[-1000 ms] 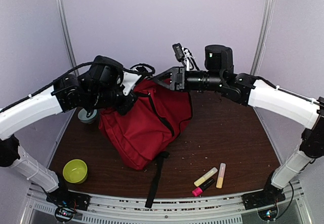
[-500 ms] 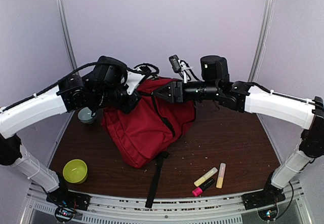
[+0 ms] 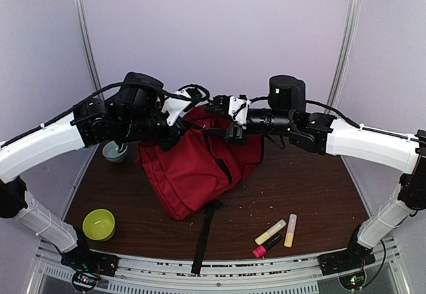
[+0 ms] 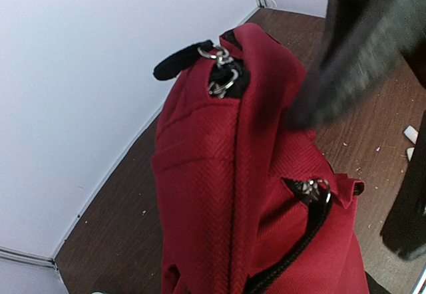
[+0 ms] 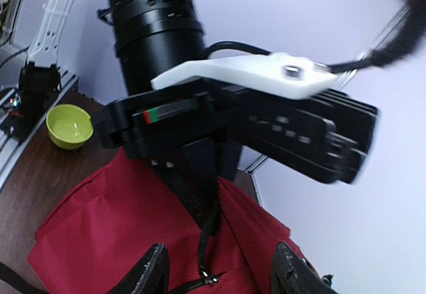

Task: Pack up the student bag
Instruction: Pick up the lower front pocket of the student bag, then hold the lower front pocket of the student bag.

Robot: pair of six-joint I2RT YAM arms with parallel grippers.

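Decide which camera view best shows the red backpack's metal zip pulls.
Left wrist: zip pulls on the red backpack look close and sharp. Right wrist shows perhaps one small pull; top external, none clearly.

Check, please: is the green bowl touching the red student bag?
Apart. The top external view shows the green bowl at the front left, with bare brown table between it and the student bag.

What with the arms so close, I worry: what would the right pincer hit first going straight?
Likely the student bag's black cord, dangling between its open fingers; left arm beyond. Depth unclear.
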